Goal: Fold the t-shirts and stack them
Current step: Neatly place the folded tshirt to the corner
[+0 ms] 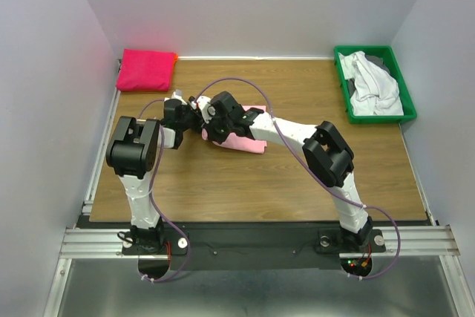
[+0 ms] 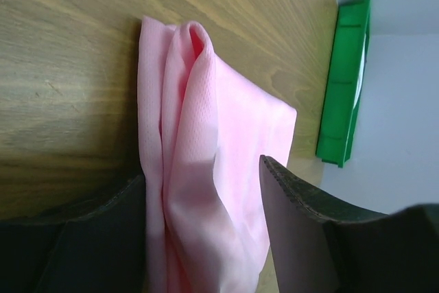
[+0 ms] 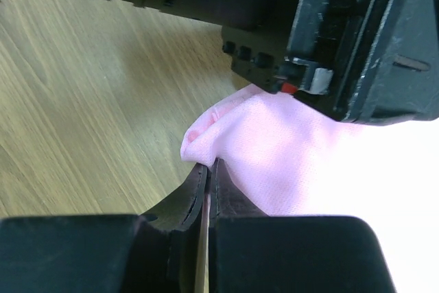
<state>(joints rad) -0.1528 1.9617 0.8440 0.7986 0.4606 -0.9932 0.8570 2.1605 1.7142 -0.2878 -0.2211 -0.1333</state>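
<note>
A light pink t-shirt (image 1: 245,141) lies folded in the middle of the table, with both grippers at its left end. In the left wrist view its bunched edge (image 2: 199,169) runs between the fingers of my left gripper (image 2: 202,231), which stand apart on either side of the cloth. My right gripper (image 3: 209,166) is shut, pinching a corner of the same shirt (image 3: 274,149). A folded hot pink t-shirt (image 1: 147,69) rests at the table's back left corner. White and grey t-shirts (image 1: 371,83) lie crumpled in the bin.
A green bin (image 1: 401,79) stands at the back right; its side (image 2: 343,80) shows in the left wrist view. The left arm's black wrist (image 3: 343,32) hangs close above the right gripper. Grey walls enclose the wooden table (image 1: 297,183) on three sides.
</note>
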